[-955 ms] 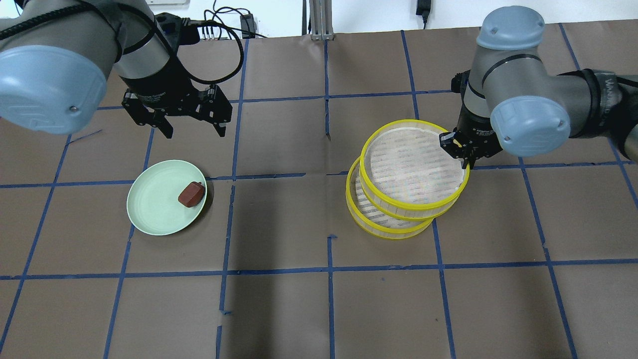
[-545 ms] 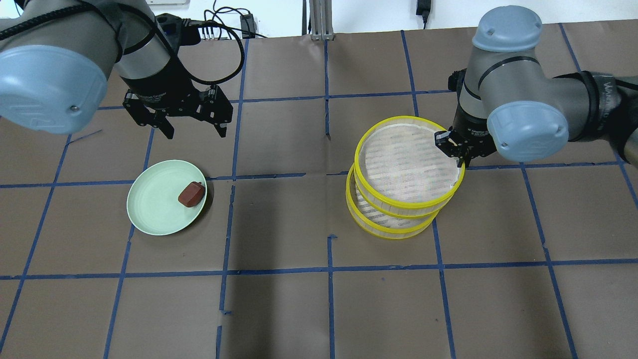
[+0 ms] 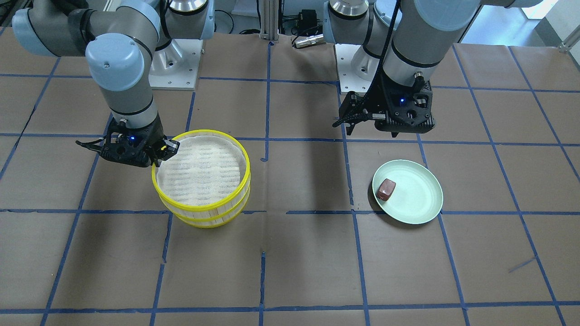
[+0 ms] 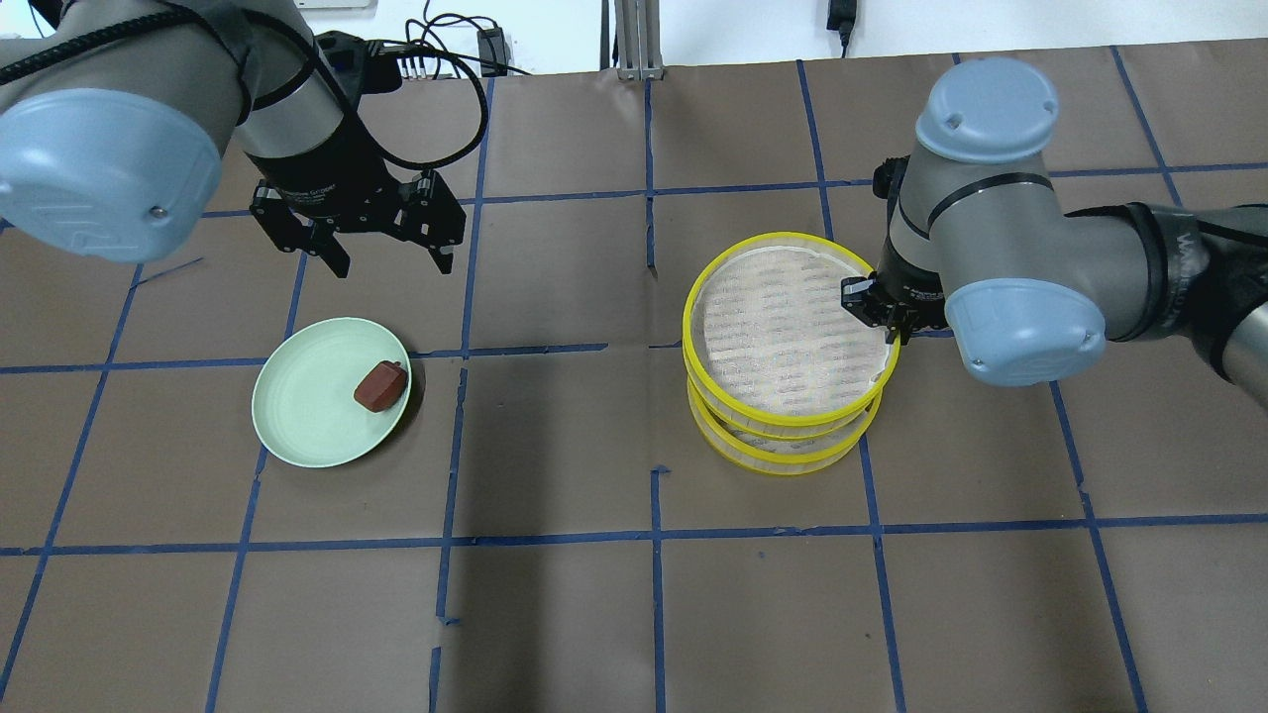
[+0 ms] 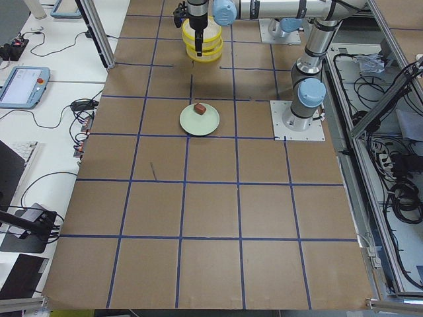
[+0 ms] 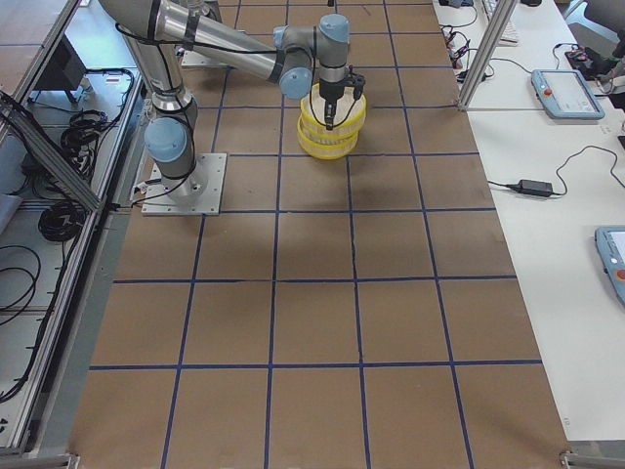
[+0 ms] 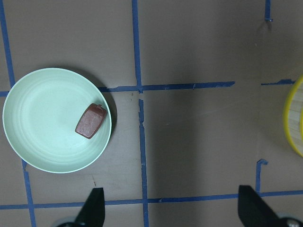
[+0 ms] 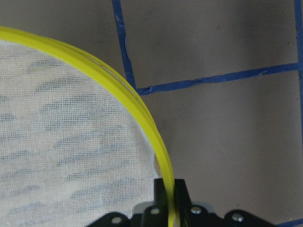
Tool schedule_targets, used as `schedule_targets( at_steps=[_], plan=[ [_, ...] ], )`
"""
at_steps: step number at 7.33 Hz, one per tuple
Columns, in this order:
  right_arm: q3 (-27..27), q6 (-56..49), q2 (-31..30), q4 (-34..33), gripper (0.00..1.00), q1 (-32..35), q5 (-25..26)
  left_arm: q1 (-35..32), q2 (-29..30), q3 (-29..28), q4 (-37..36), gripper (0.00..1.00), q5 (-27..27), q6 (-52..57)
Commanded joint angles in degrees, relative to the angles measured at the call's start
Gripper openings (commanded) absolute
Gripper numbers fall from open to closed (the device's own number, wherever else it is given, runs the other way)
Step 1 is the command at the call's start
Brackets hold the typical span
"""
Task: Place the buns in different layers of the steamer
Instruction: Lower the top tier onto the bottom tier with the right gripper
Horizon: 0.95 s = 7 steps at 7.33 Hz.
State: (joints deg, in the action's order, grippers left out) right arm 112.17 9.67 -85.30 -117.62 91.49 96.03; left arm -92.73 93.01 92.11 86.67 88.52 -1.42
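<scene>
On upper steamer layer (image 4: 783,327) rim, right gripper (image 4: 887,320) clamped tight; left gripper (image 4: 391,262) spread wide, empty

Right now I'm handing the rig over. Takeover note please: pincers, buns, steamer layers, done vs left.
Right pincer: shut on the rim of the upper tray, holding it almost lined up over the lower tray. Cannot tell if it is seated.
Left pincer: open, empty, raised near the green plate.
Brown bun: on the plate, near its edge.
White bun: visible in no view. The upper tray's liner is bare.
Done: nothing the views confirm.
Left: release the upper tray, put the brown bun in it, check the lower tray for the white bun.
</scene>
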Motion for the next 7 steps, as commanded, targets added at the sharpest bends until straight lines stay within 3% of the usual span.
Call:
schedule_targets(
  at_steps=[1,7],
  plan=[
    [2.07,0.09,0.04,-0.76,0.09,0.01,-0.05,0.00,0.41,0.00,-0.10,1.00,-0.10,-0.43],
    [3.23,-0.70,0.66,-2.70,0.10,-0.52,0.04,-0.08,0.41,0.18,-0.10,1.00,0.34,-0.52]
  ],
)
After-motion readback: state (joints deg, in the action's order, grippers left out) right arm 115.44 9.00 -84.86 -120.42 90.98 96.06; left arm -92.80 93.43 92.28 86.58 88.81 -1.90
